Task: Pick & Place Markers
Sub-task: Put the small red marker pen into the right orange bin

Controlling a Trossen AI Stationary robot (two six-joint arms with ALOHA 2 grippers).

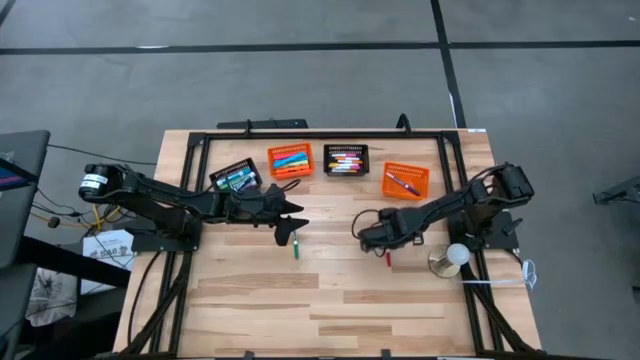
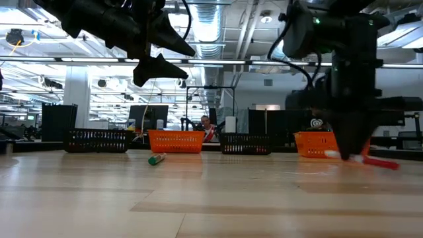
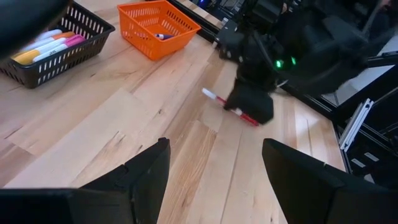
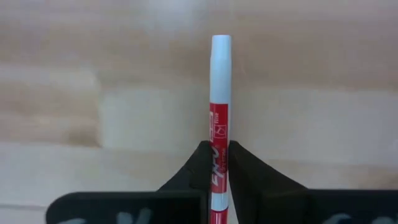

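The right end effector (image 4: 216, 163) was clamped on the red marker (image 4: 219, 106) lying on the counter (image 1: 330, 300) at right of centre in the high view; gripped off-centre, it risked pivoting or slipping during lift.

Baskets (image 1: 290, 160): four, two orange, two black. Loose markers (image 1: 296, 245) on table (image 1: 330, 300): two, one green, one red. Arms: two.

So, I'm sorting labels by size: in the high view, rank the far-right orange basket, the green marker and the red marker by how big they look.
1. Orange basket, clearly largest.
2. Green marker and red marker: both tiny slivers, and the red one is partly hidden under the right hand, so I can't rank them.
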